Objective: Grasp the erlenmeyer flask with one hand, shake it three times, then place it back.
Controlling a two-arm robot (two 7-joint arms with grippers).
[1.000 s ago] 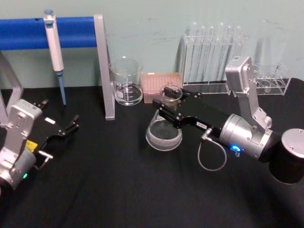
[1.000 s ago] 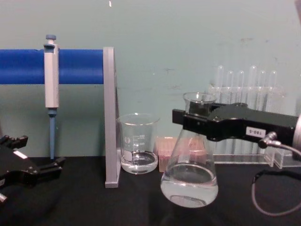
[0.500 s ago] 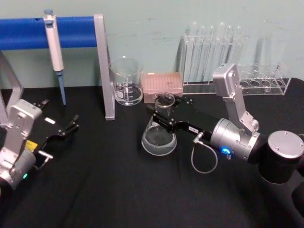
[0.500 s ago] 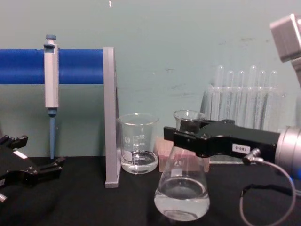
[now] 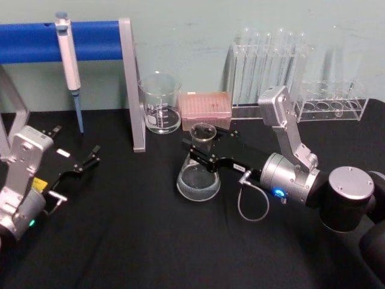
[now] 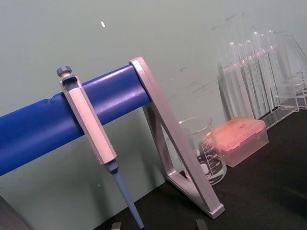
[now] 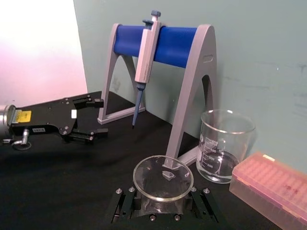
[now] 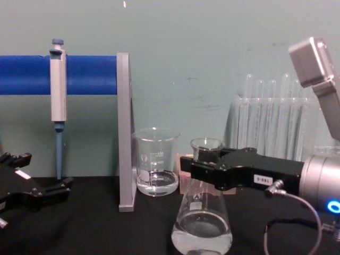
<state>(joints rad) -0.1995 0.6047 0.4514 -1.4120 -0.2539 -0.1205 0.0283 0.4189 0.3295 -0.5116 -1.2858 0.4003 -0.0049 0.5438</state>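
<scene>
Moved since a second ago: my right claw [image 5: 201,149] and the erlenmeyer flask [image 5: 197,174] have shifted toward the left side of the bench [image 5: 150,241] and come lower; the flask's base now sits lower in the chest view than it did.
Right claw: clenched on the flask's neck just under the flared lip, reaching in from the right side of the bench; its small white label faces the chest camera.
Erlenmeyer flask: upright in my grip near the middle of the bench, a little clear liquid pooled in its wide base; whether the base touches the black surface I cannot tell. From my right wrist, I look straight down into its round mouth.
Left claw [image 5: 90,158]: released, fingers spread, parked low by the left edge of the bench, well apart from the flask.
Stand leg [image 5: 133,84]: grey upright, between my left claw and the flask and a little farther back.
Beaker [image 5: 160,102]: straight-walled glass, just beside the stand leg, behind the flask, with a little liquid in it.
Pink tip box [image 5: 206,107]: just beside the beaker, behind the flask's neck.
Pipette [image 5: 70,66]: hangs from the blue bar [image 5: 54,41] of the stand at the back left, tip pointing down.
Test tubes [image 5: 267,63]: upright in a clear rack along the back edge, toward the right.
</scene>
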